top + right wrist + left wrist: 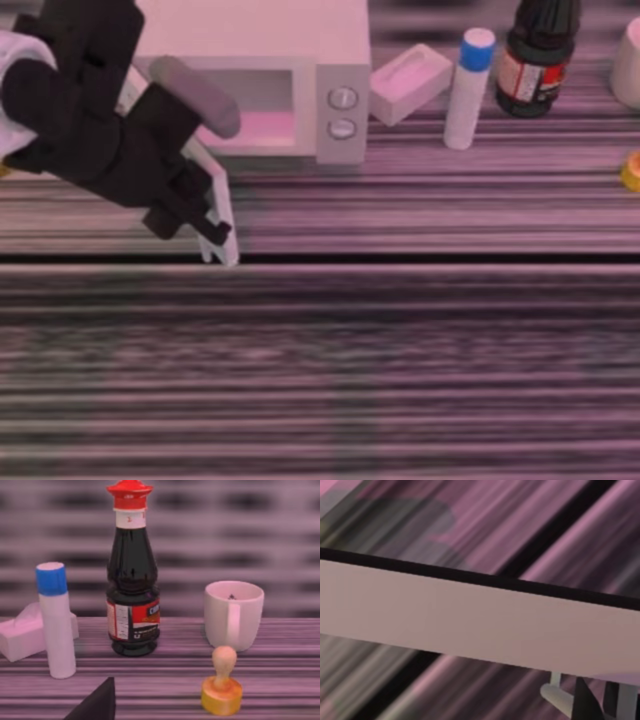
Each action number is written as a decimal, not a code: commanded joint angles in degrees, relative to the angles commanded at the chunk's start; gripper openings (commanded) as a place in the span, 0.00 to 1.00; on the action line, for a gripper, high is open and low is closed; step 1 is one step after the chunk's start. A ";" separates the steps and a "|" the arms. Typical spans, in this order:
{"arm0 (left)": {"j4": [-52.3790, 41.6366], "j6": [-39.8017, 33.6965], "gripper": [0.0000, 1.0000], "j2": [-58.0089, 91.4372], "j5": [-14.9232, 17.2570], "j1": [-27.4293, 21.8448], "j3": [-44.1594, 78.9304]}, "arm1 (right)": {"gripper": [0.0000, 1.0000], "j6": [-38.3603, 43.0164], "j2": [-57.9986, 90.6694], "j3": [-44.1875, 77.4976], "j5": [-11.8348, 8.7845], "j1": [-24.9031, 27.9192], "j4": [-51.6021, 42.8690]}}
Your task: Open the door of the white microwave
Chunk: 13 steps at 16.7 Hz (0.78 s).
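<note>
At 10 o'clock on the counter (420,330), left gripper (205,232) fingers clamp the door (222,205); white microwave (300,60) mostly open, little swing left.

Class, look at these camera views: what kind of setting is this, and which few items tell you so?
Probably a rendered tabletop test scene with kitchen-style props: a small boxy white microwave, a dark sauce bottle with a red cap and a white mug stand on a striped purple-grey table.
</note>
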 joint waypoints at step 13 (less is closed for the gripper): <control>-2.83 9.75 0.00 -1.34 4.64 4.32 -0.92 | 1.00 0.00 0.00 0.00 0.00 0.00 0.00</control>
